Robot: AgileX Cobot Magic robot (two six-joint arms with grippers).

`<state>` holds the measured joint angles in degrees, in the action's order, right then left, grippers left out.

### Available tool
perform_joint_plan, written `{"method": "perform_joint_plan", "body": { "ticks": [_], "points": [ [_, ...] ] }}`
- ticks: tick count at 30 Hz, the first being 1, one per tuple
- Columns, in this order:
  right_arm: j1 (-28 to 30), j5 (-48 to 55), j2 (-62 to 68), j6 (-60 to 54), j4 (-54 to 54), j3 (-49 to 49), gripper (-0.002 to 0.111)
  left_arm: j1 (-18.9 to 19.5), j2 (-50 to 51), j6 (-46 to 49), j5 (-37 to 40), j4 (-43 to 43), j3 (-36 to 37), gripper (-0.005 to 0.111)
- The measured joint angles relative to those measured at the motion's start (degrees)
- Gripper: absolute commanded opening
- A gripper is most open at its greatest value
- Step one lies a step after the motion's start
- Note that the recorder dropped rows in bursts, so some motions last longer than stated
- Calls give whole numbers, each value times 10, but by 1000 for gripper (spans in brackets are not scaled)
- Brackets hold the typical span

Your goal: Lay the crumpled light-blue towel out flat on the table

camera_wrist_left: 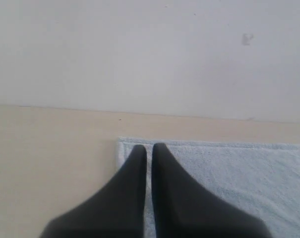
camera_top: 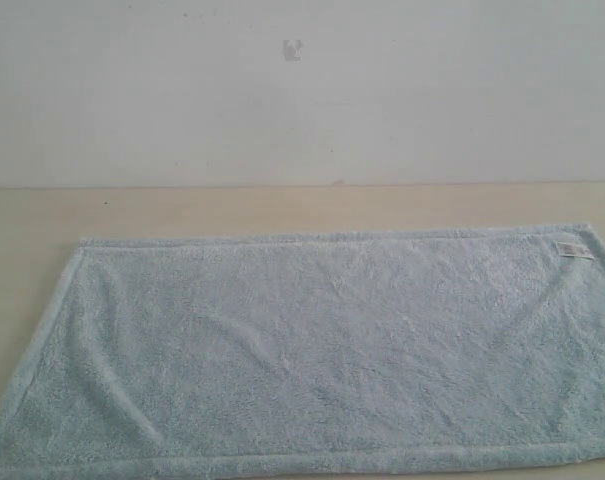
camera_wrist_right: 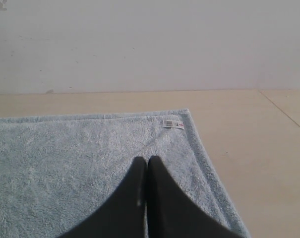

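Wall (camera_top: pixel 302 100): off-white, matte and plain. It fills the upper part of the exterior view and stands behind everything in both wrist views. Its bottom edge runs straight and level.

Scuff mark (camera_top: pixel 293 49): a small, grey, irregular blotch high on the wall, near mid-width in the exterior view. The left wrist view shows it too, blurred.

Dark speck (camera_top: pixel 337 183): tiny, sitting right at the wall's bottom edge, well below the scuff mark.

Faint scratches (camera_wrist_right: pixel 26 38): thin, pale lines on the wall in the right wrist view, with a few pinpoint flecks nearby. Too slight to tell more.
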<state>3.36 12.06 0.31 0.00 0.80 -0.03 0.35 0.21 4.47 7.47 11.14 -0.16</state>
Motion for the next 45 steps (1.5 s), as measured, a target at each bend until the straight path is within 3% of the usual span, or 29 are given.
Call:
{"method": "perform_joint_plan", "body": {
  "ticks": [9,45],
  "points": [
    [0,0,0,0,0,0,0,-38,0,0,0,0,0,4],
    [0,0,0,0,0,0,0,-41,0,0,0,0,0,4]
  ]
}}
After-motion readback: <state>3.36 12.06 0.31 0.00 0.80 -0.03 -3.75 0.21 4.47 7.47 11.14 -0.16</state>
